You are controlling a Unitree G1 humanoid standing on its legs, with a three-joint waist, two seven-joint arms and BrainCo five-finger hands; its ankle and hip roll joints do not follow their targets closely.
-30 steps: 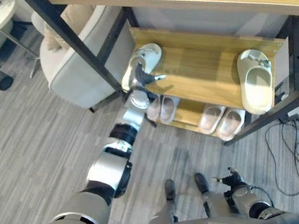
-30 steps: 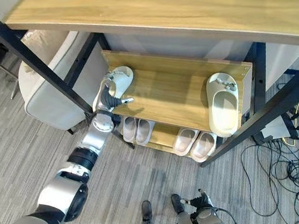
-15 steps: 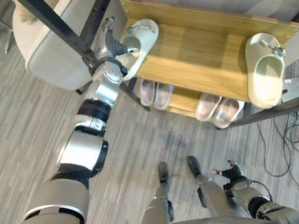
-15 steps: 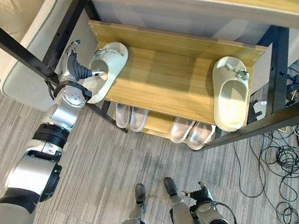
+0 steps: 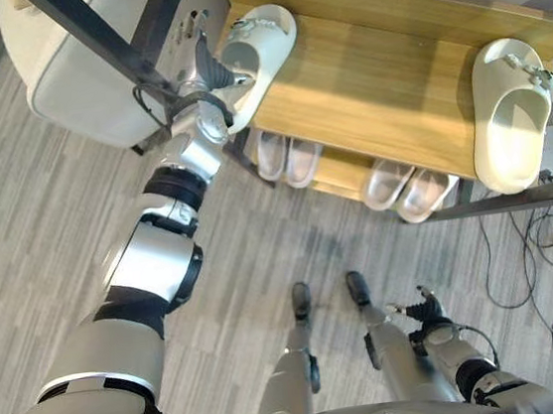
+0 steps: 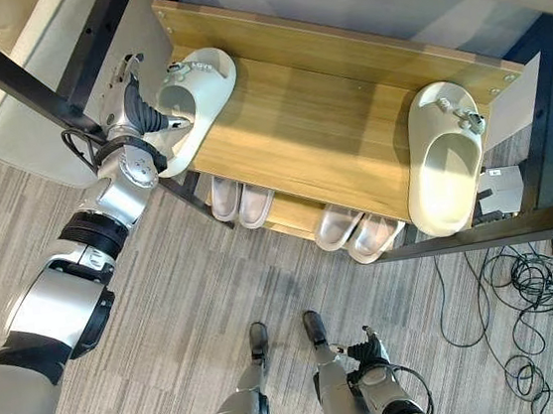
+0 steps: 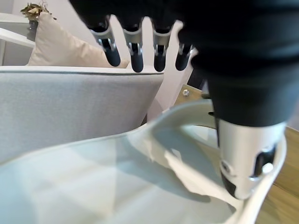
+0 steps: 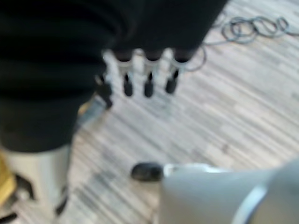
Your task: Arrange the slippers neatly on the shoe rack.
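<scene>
Left robot hand (image 6: 142, 110) is open at the cream slipper (image 6: 188, 102) at the shoe rack (image 6: 319, 142) top shelf's left end, skewed. Its mate (image 6: 443, 170) sits far right, so pairing remains. Right robot hand (image 5: 423, 308) hangs idle, fingers relaxed.

Grey armchair (image 5: 81, 69) upper left with beige cushion (image 7: 60, 49); black cables (image 6: 536, 287) lower right on grey plank floor (image 5: 41, 244).

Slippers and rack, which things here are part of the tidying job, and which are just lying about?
Part of the job:
- white slipper at the shelf's left end, with the left hand on it
- second white slipper at the right end
- shoe rack

Lying about:
- two pale pairs on the lower shelf
- grey armchair
- floor cables
- right hand, idle, low
</scene>
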